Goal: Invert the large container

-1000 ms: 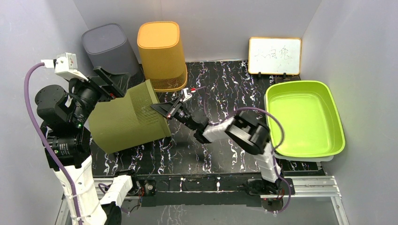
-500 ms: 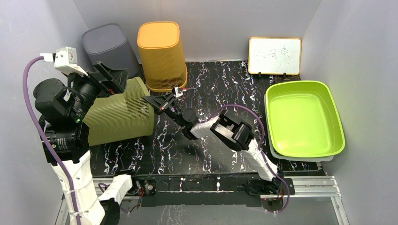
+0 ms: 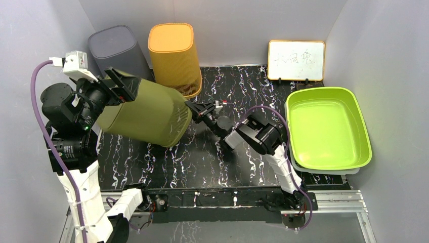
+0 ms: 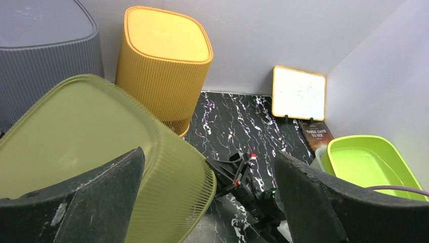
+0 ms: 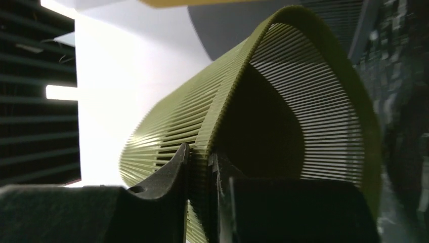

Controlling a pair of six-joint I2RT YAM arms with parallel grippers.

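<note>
About halfway, I judge: the olive container (image 3: 146,114) is held tilted over the desk (image 3: 227,81), mouth low, not yet set down inverted. My right pincer (image 5: 200,157) is clamped on its rim. My left pincer (image 4: 207,157) stands apart at its base. I count three containers, including a grey container (image 3: 114,50) and an orange container (image 3: 172,55), one lime tray (image 3: 324,91) and one whiteboard (image 3: 296,59).

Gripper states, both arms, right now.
Left gripper: open, one finger against the closed end of the olive container.
Right gripper: shut on the rim of the olive container.
</note>
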